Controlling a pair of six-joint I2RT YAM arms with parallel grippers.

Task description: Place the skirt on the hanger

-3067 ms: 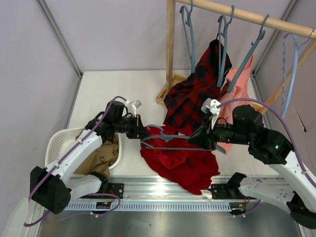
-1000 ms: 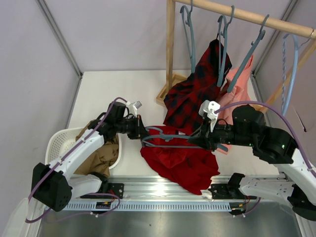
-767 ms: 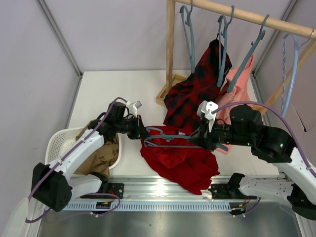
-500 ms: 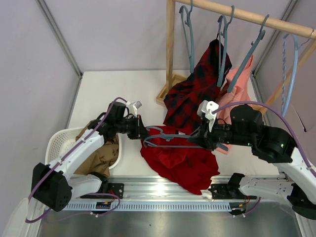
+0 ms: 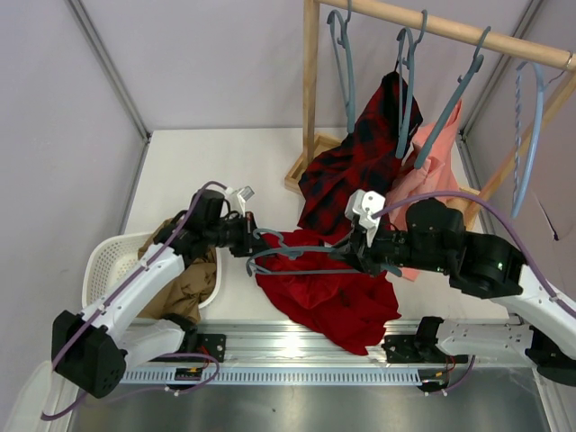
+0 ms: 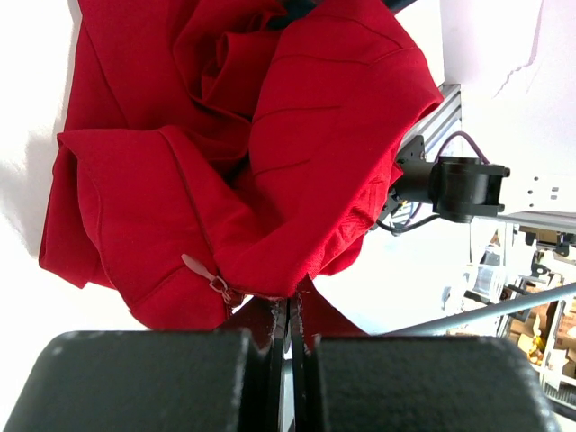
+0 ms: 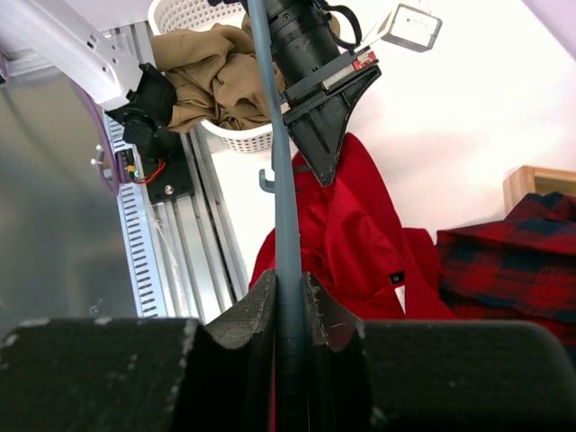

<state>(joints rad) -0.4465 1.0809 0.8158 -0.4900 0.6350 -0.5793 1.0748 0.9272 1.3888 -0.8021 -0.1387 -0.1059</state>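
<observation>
The skirt [image 5: 328,297] lies heaped just right of the basket [image 5: 99,261], its edge pinched tight in the left gripper [image 6: 288,326]. Farther right of the basket, the right gripper [image 7: 290,297] clamps the hanger [image 7: 274,135] by its bar, hook pointing toward the basket.

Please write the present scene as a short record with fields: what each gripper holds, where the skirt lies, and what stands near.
left gripper: jaws shut on an edge of the skirt
right gripper: jaws shut on the hanger
skirt: heaped on the table, below the hanger
hanger: held roughly level over the skirt
basket: white, left of the skirt, holding a tan garment
rack: plaid garment hanging on it
</observation>
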